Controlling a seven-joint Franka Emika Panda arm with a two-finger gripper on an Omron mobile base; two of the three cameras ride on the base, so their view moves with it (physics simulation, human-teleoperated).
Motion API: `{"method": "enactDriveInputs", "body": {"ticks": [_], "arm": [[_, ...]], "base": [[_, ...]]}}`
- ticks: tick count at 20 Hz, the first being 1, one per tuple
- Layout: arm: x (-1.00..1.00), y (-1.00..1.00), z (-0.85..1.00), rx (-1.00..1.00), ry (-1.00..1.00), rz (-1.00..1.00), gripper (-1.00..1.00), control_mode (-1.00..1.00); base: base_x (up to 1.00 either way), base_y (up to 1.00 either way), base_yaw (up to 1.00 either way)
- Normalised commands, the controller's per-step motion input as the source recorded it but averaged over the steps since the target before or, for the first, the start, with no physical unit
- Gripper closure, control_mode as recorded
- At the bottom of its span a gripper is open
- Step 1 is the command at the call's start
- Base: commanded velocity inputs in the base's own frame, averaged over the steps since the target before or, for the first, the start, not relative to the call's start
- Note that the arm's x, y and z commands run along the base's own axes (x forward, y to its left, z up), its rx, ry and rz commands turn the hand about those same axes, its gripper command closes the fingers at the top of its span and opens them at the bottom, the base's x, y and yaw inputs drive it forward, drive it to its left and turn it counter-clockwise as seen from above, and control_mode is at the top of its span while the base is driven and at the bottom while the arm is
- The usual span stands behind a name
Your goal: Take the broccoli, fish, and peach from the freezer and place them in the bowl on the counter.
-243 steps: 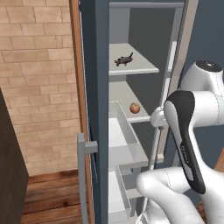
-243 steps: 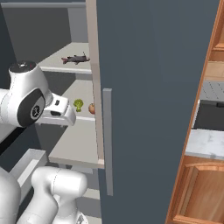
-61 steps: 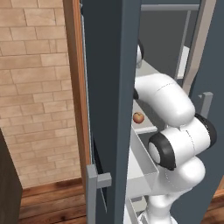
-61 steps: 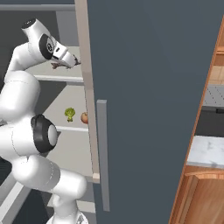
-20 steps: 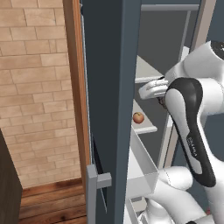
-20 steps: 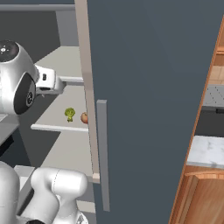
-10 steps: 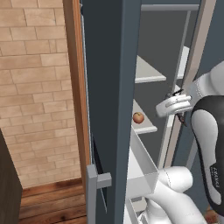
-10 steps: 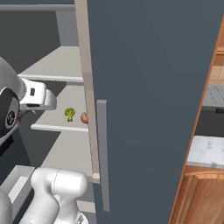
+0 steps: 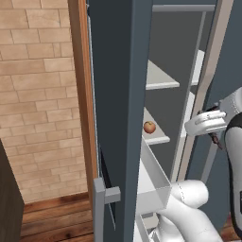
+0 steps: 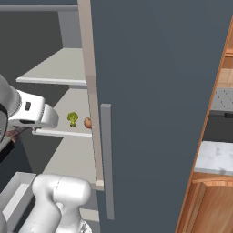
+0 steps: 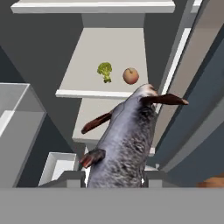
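Fish (image 11: 124,140) clamped between the end effector (image 11: 113,178) fingers, outside the freezer (image 10: 150,91). Broccoli (image 11: 105,71) and peach (image 11: 130,75) sit side by side on the shelf (image 11: 87,65) ahead of it.

The peach (image 9: 149,126) sits on a shelf in the freezer (image 9: 118,94).

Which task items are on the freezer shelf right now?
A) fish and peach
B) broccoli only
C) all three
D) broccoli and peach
D: the hand view shows the broccoli and the peach side by side on the pale shelf, while the fish sits between the finger tips of the gripper, off the shelf.
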Motion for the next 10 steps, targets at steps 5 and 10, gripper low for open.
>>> {"method": "enactDriveInputs", "body": {"ticks": [5,10], "arm": [[-0.14,-0.12,0.00,0.00,0.05,0.00,1.00,-1.00],[-0.11,-0.06,-0.03,0.00,0.00,0.00,1.00,-1.00]], "base": [[0.00,0.00,0.00],[0.00,0.00,0.00]]}}
